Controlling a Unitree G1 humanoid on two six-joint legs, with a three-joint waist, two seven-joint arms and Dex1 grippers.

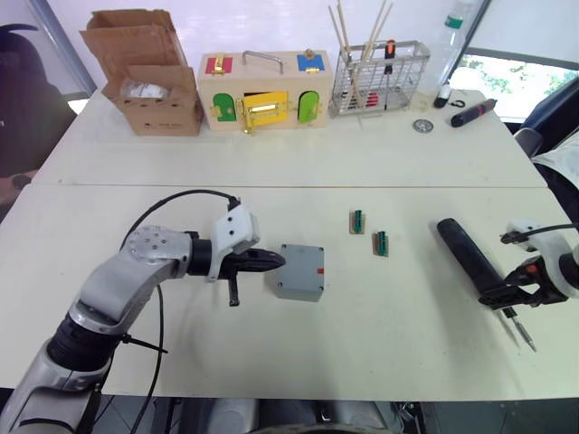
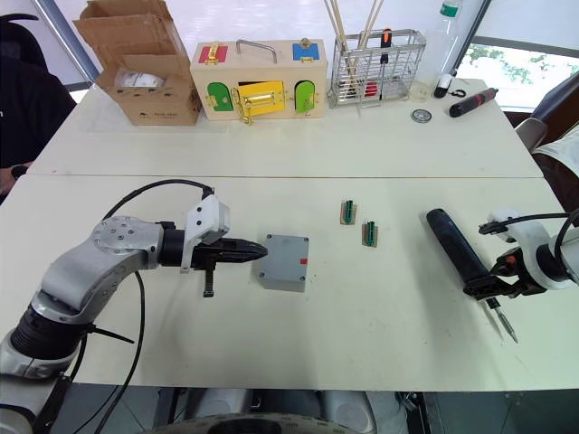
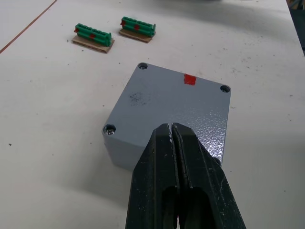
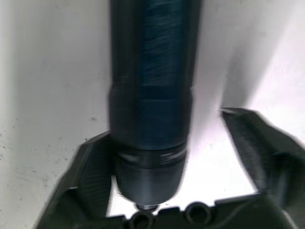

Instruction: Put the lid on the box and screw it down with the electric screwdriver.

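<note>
The small grey box (image 1: pixel 299 274) stands mid-table with a red mark (image 3: pixel 189 79) at its right edge. The lid (image 3: pixel 167 102), a flat grey plate with corner holes, lies on top of it. My left gripper (image 3: pixel 171 129) is shut and empty, its tips over the lid's left edge; whether they touch is unclear. The electric screwdriver (image 1: pixel 466 251) lies on the table at the right, its thin bit (image 1: pixel 521 331) pointing toward the front edge. My right gripper (image 4: pixel 164 126) is open around the screwdriver's bit end, one finger (image 4: pixel 95 162) against it and the other apart.
Two green terminal blocks (image 1: pixel 358 220) (image 1: pixel 382 242) lie between box and screwdriver. At the back stand a cardboard box (image 1: pixel 149 77), a wooden box with coloured doors (image 1: pixel 262 90) and a wire basket (image 1: pixel 378 77). A black-and-red pen tool (image 1: pixel 472 113) lies beside them.
</note>
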